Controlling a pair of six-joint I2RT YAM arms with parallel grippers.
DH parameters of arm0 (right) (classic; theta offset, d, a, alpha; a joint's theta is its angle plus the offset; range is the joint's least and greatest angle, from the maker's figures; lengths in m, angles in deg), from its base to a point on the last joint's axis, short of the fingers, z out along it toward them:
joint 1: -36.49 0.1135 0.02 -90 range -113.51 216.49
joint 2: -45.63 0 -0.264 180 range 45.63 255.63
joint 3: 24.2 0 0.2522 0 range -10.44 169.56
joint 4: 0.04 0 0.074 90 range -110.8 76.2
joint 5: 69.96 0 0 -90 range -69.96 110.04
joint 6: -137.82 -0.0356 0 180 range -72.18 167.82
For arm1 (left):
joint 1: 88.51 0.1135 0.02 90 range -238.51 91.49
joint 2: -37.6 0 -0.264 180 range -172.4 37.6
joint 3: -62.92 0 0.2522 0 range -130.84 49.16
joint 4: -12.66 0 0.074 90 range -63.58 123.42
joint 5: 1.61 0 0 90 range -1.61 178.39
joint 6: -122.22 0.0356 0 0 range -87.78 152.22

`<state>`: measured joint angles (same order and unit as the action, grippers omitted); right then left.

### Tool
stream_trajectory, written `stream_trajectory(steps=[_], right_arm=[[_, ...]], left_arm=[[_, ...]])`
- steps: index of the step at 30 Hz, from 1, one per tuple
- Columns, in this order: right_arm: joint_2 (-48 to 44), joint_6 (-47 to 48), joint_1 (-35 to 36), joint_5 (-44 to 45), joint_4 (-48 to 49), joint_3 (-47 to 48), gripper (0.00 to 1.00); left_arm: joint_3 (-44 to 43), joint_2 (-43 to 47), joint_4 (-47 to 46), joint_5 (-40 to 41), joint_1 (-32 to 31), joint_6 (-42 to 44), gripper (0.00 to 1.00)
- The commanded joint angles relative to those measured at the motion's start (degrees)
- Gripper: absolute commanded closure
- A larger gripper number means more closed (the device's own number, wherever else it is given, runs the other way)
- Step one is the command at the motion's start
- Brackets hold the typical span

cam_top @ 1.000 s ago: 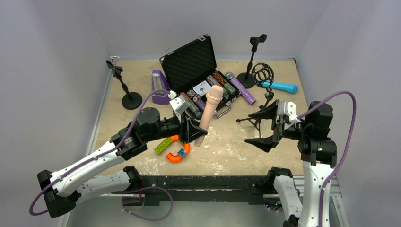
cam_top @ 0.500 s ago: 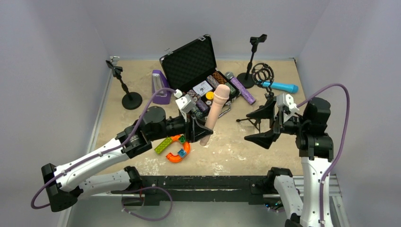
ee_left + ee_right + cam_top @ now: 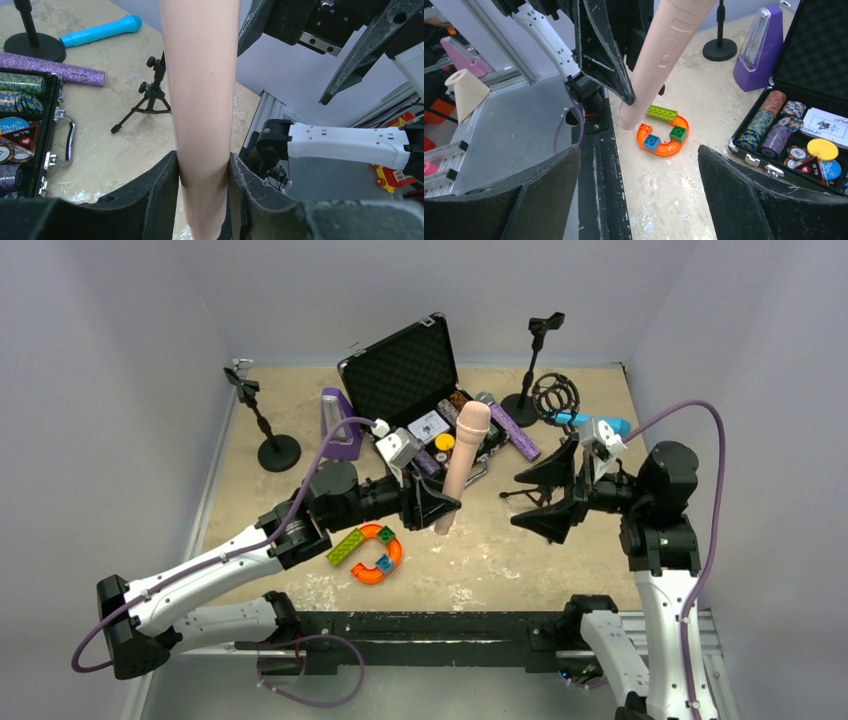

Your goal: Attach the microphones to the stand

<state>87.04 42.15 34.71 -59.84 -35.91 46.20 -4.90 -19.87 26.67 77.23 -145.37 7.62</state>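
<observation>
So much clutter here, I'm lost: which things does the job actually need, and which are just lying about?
Job: pale pink microphone, gripped by the left tool; glittery purple microphone; cyan-blue microphone; left round-base stand; far round-base stand; small tripod stand.
Lying about: poker chip case; purple metronome; orange toy track with bricks.

An open black case of poker chips sits by the far edge, a purple metronome on its left. An orange curved track lies toward the near edge.
</observation>
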Motion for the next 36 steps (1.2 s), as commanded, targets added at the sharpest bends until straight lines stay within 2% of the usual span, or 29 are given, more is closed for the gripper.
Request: stream_trajectory(steps=[1, 5, 10, 20, 23, 33, 34, 35, 36], right_arm=[[1.21, -13.85, 1.27, 5.69, 11.96, -0.13, 0.09], [2.85, -20.96, 4.87, 10.74, 16.36, -0.06, 0.10], [5.94, -24.05, 9.66, 17.00, 18.33, 2.39, 0.12], [10.55, -30.48, 11.09, 19.23, 23.71, 7.23, 0.14], [10.49, -32.18, 11.10, 19.02, 25.02, 6.84, 0.19], [10.37, -35.74, 11.36, 16.79, 29.63, 2.91, 0.46], [10.55, -36.03, 11.36, 16.77, 30.07, 2.93, 0.52], [10.72, -36.38, 11.32, 16.65, 30.63, 2.99, 0.63], [10.90, -36.64, 11.33, 16.49, 31.05, 3.14, 0.79]], left_arm=[[-3.79, -1.52, -5.58, 2.41, -0.68, -1.26, 1.00], [-5.45, -3.40, -5.44, 3.05, -1.25, -1.67, 1.00], [-8.46, -6.29, -4.78, 3.53, -2.77, -1.76, 1.00], [-13.10, -11.60, -2.78, 4.18, -5.31, -1.50, 1.00], [-13.58, -12.23, -2.71, 4.16, -5.62, -1.59, 1.00], [-14.79, -13.36, -2.01, 2.56, -6.06, -1.59, 1.00], [-14.84, -13.52, -2.01, 2.32, -6.11, -1.59, 1.00], [-14.84, -13.51, -2.01, 2.02, -6.15, -1.66, 1.00], [-14.77, -13.54, -2.01, 1.82, -6.16, -1.75, 1.00]])
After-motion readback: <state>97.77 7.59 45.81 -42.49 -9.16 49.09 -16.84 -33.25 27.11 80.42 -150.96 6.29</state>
